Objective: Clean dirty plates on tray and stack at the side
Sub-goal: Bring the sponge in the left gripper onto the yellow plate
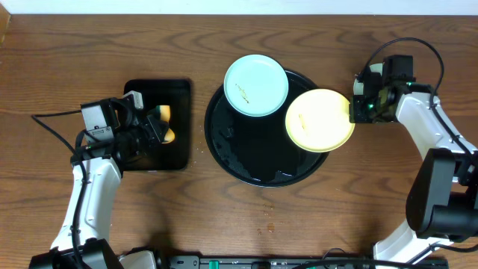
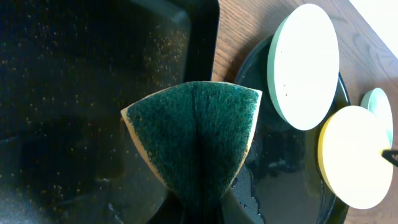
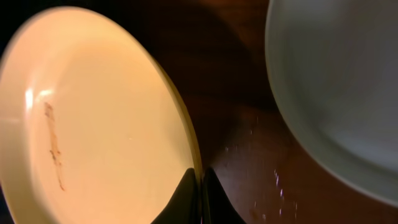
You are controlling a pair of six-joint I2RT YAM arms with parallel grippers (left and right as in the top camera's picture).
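Note:
The round black tray (image 1: 254,161) sits mid-table, wet and glossy. A pale mint-blue plate (image 1: 256,85) with a small brown smear rests on its far-left rim. My right gripper (image 1: 354,110) is shut on the right rim of the pale yellow plate (image 1: 320,119), held tilted over the tray's right edge. The right wrist view shows the fingers (image 3: 202,177) pinching that rim, the yellow plate's (image 3: 93,118) brown smear, and a mint-blue plate (image 3: 336,87) beside it. My left gripper (image 1: 160,123) is shut on the green-and-yellow sponge (image 2: 196,134). A sliver of another mint plate (image 2: 378,106) shows behind the yellow one.
A smaller black rectangular tray (image 1: 175,93) lies left of the round tray, under my left gripper and the sponge. The table is brown wood (image 1: 224,217). Cables trail by both arms.

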